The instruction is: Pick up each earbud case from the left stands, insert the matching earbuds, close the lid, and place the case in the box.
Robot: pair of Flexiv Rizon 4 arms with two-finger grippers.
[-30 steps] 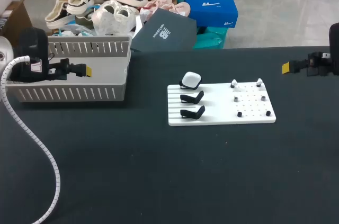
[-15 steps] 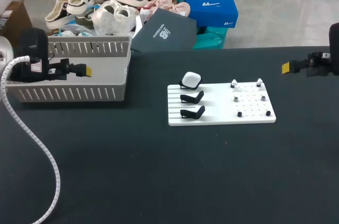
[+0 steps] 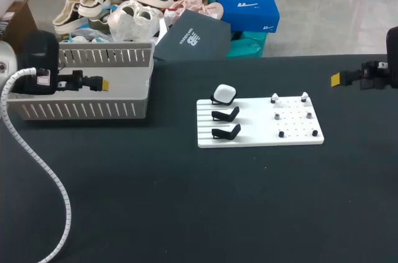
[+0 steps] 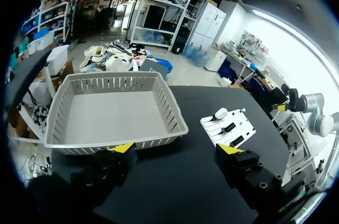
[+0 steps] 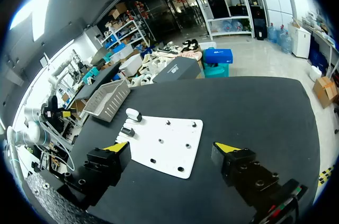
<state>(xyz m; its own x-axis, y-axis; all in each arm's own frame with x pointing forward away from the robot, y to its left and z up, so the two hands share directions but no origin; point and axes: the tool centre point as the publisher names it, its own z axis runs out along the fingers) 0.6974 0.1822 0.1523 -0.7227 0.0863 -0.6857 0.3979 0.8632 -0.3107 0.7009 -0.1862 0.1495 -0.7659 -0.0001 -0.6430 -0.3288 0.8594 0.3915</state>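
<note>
Matte black table (image 3: 186, 201) is lying bare at the near side, w/ a dull cloth-like surface.

Past that, a flat white rectangular board (image 3: 261, 132) is sitting mid-table: grooved on its left part, drilled w/ rows of small holes on its right.

On the grooved part, two glossy black curved stands are standing empty, the nearer stand (image 3: 226, 132) and the middle stand (image 3: 226, 114). Behind them a smooth white rounded-square earbud case (image 3: 224, 94) is resting tilted on the farthest stand, lid shut.

On the drilled part, small earbuds are sitting in pairs: black pair (image 3: 281, 133) nearest, grey pair (image 3: 278, 115) in the middle, white pair (image 3: 274, 98) farthest. Too small to tell more.

The right gripper (image 3: 335, 78) is hanging at the table's far right, well apart from the board and slanting down approx. halfway, fingers pointing toward the middle. In its wrist view the right gripper (image 5: 171, 147) is gaping wide w/ nothing btwn the yellow tips. The board (image 5: 164, 142) and case (image 5: 133, 114) are lying ahead of it.

The left gripper (image 3: 103, 82) is hanging slanted approx. halfway down by the grey plastic basket (image 3: 81, 109), which has slotted walls and rounded corners. In its wrist view the left gripper (image 4: 175, 150) is also spread wide and holding nothing. The basket (image 4: 106, 144) is lying ahead of it, w/ the case (image 4: 220, 113) off to one side.
</note>
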